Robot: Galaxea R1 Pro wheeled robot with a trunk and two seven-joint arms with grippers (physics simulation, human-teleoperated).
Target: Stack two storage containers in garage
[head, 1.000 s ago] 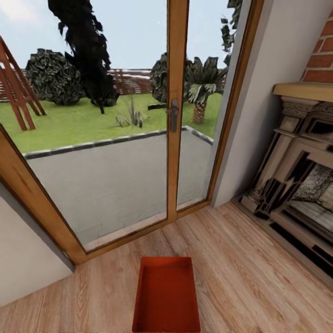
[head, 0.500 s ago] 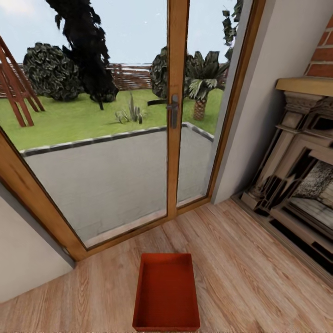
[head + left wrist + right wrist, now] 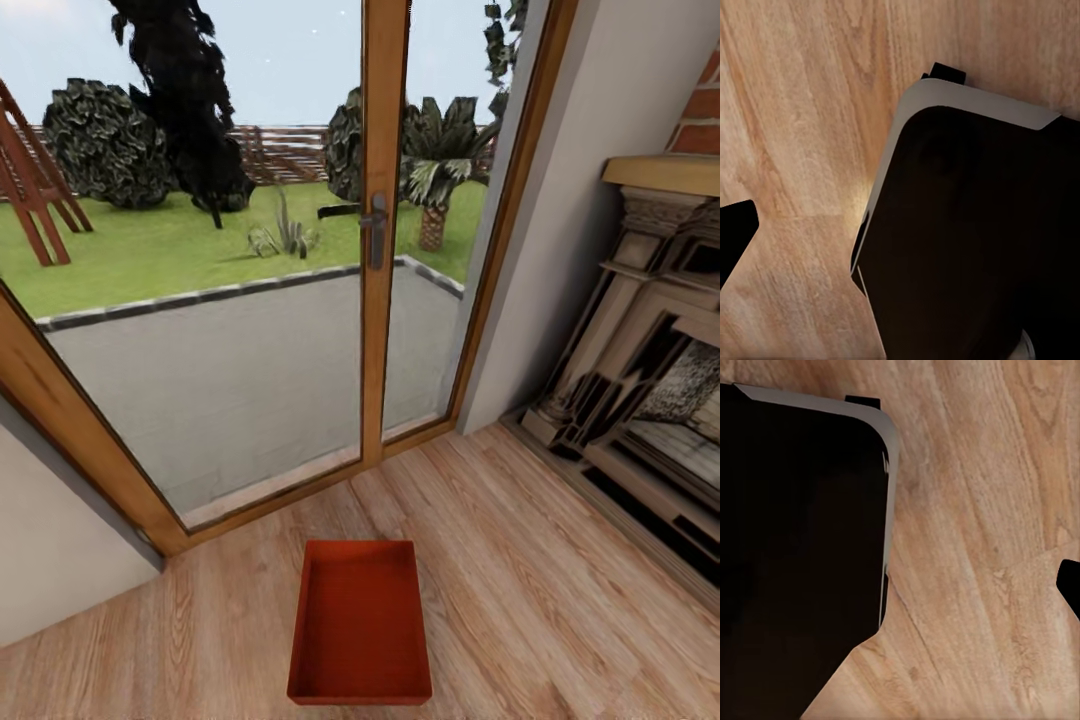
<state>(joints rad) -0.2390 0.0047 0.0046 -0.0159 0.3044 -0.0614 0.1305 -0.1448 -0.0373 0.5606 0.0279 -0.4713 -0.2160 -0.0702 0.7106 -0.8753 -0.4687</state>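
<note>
You're barely started: glass doors [image 3: 300, 250] on the left, one bin [image 3: 360, 625] sitting empty on the wood floor [image 3: 520, 560] mid-frame, fireplace [image 3: 640, 400] right, nothing carried yet probably, and I can't tell either gripper's state.

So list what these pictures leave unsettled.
- Second storage container: unseen; one storage container lies on the wood floor.
- Both sets of jaws: wrist views catch one dark tip at the frame edge, so open or shut is unclear.
- Fireplace: cut by the head view's right edge.
</note>
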